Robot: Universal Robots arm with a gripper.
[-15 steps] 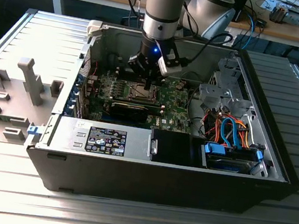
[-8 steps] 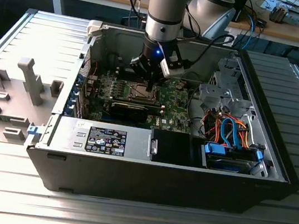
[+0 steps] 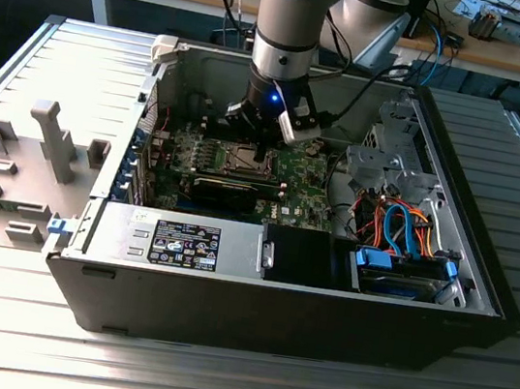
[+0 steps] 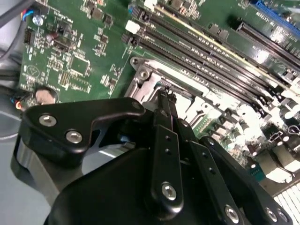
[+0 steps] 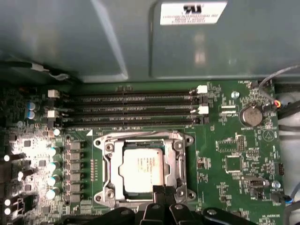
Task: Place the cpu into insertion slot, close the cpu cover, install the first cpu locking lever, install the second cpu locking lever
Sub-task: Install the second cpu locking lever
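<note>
At socket edge, claw (image 5: 163,193) fingers together, cpu (image 5: 142,168) seated, nothing held

In the exterior view the light is uneven, with glare on the slatted table, and the inside of the computer case (image 3: 289,199) lies in shadow. In both wrist views strong glare washes out part of the green circuit board (image 5: 28,154) (image 4: 262,112), and the pictures are soft.

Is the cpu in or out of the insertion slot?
In: the cpu lies flat inside the insertion slot in the first wrist view, the gripper at its edge.
</note>
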